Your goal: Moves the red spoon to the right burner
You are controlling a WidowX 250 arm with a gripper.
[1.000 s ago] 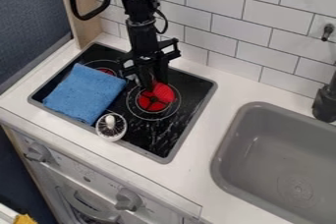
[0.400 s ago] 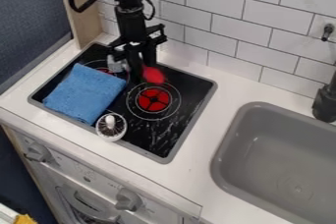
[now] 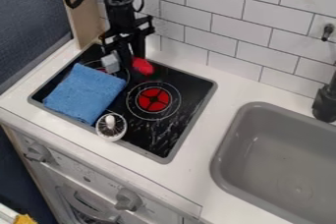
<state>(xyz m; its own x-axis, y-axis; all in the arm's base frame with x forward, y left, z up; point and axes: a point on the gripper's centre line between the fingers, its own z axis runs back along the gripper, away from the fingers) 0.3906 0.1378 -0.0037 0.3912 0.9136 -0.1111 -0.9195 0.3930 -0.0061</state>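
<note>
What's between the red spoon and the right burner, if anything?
Nothing visible. The red spoon is held in the gripper, near the stove's back edge, with only stovetop between it and the right burner. The blue cloth and the round white-rimmed thing are off to the picture's left.

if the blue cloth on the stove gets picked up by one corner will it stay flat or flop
The blue cloth would probably flop: its soft-looking, slightly uneven edges suggest fabric. It looks thin, so likely light. If slid, it might nudge the white-rimmed round item near its corner.
</note>
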